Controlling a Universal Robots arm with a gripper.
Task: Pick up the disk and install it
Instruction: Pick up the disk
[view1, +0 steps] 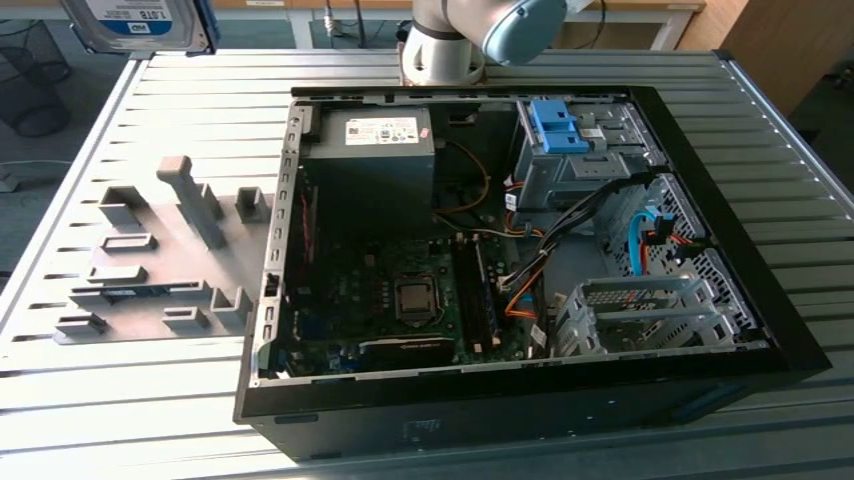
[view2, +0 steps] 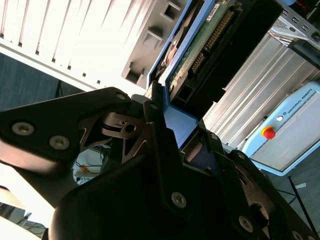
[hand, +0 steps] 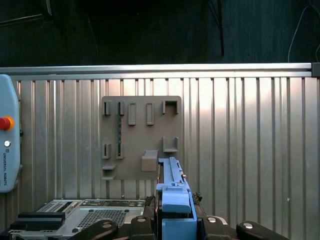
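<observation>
The disk (view1: 134, 22), silver with a white-and-blue label and a blue carrier frame, hangs in the air above the table's far corner at the exterior view's left. My gripper (view2: 175, 122) is shut on it. In the second wrist view the black fingers (view2: 156, 117) clamp the blue frame, and the disk's green circuit-board underside (view2: 200, 45) sticks out beyond them. In the first wrist view the blue carrier edge (hand: 175, 197) stands between the gripper (hand: 175, 222) parts, high over the slatted table.
The open black computer case (view1: 801, 340) lies on the slatted metal table. Inside are a grey power supply (view1: 374, 150), a drive bay with a blue latch (view1: 561, 125) and a metal drive cage (view1: 641, 310). A grey fixture plate (view1: 147, 270) lies beside the case.
</observation>
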